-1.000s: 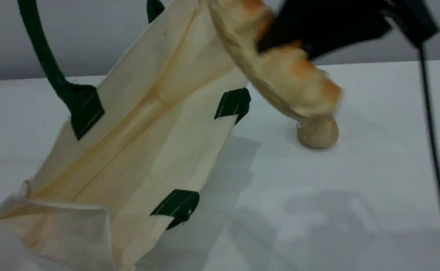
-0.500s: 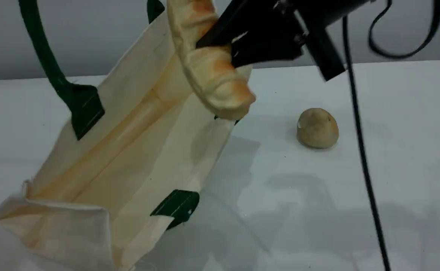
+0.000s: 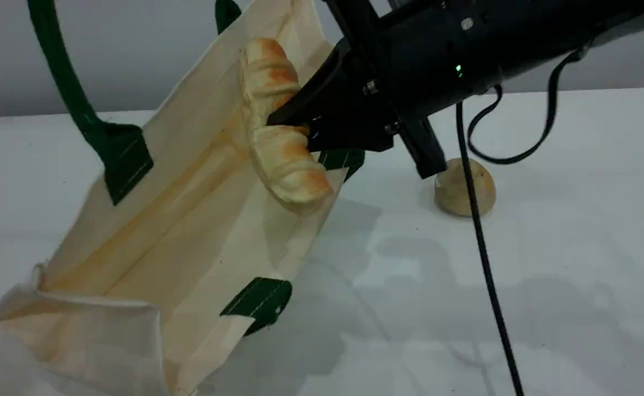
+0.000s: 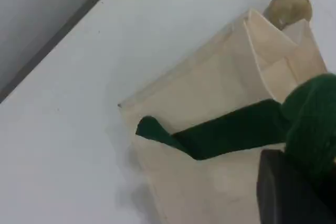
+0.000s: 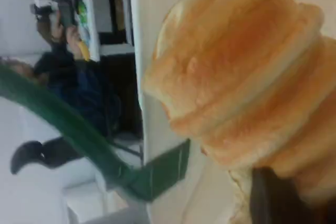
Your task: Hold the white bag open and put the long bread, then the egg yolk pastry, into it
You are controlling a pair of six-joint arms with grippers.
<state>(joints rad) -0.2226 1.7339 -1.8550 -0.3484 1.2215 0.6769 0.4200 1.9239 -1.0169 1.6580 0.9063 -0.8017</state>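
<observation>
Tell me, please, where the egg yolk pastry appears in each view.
Scene view: egg yolk pastry right of centre on the table, behind a black cable.
Left wrist view: egg yolk pastry top right, beyond the white bag.
Right wrist view: not in it.
Shared landmark: the white bag's green handle.

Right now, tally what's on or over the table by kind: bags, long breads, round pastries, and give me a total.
bag: 1
long bread: 1
pastry: 1
Total: 3
</observation>
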